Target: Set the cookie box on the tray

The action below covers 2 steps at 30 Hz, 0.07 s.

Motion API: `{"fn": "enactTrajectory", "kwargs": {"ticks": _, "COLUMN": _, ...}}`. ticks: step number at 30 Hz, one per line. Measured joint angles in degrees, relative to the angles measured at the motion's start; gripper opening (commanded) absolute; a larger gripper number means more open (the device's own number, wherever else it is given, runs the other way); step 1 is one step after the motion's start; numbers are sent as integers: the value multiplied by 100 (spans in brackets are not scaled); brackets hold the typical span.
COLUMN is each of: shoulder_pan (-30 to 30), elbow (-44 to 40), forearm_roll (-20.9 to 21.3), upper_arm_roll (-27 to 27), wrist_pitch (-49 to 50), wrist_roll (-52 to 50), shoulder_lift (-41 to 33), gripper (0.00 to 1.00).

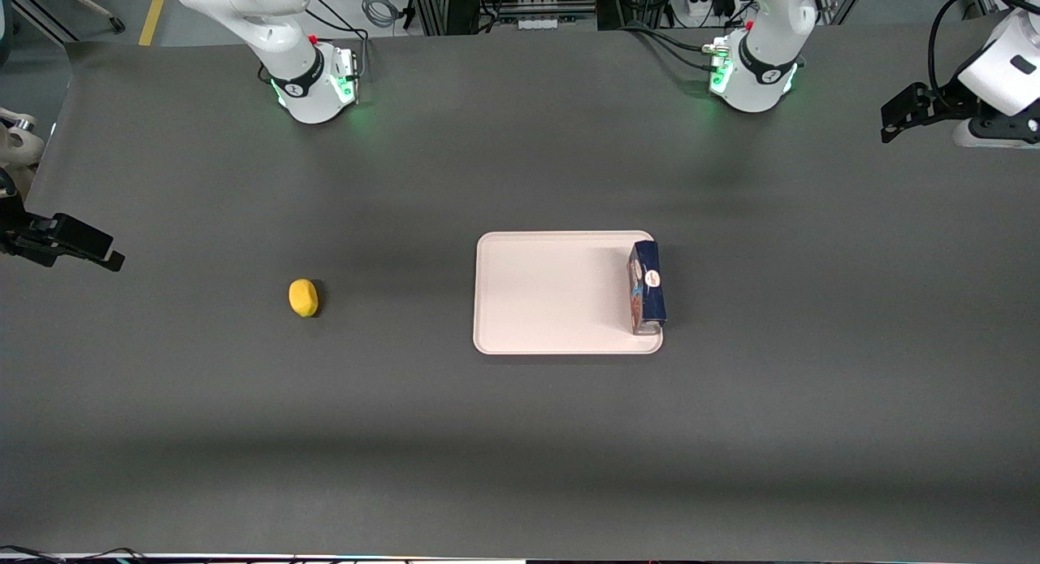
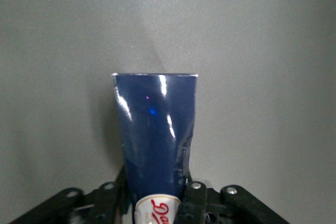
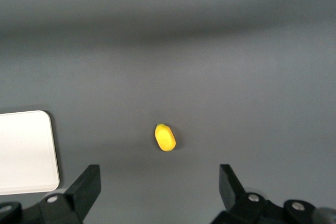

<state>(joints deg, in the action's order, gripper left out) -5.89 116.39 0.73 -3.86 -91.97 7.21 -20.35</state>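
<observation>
In the left wrist view my gripper (image 2: 154, 186) has its two fingers (image 2: 195, 192) pressed against the sides of the dark navy cookie box (image 2: 156, 129). The box's white logo end is between them and it points away over grey table. In the front view a navy cookie box (image 1: 647, 288) lies on the pale pinkish tray (image 1: 552, 292), along the tray's rim toward the working arm's end. There my gripper (image 1: 892, 125) hangs well away from it, at the working arm's end of the table and farther from the front camera. The two views disagree.
A small yellow rounded lump (image 1: 303, 297) lies on the dark grey table toward the parked arm's end, apart from the tray. It also shows in the right wrist view (image 3: 165, 137), with a corner of the tray (image 3: 31, 150).
</observation>
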Motion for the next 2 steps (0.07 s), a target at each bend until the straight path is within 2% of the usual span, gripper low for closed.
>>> {"fn": "enactTrajectory", "kwargs": {"ticks": 2, "shoulder_pan": 2, "elbow": -25, "forearm_roll": -3, "upper_arm_roll": -8, "wrist_pitch": -27, "wrist_roll": 9, "shoulder_lift": 7, "gripper": 100}}
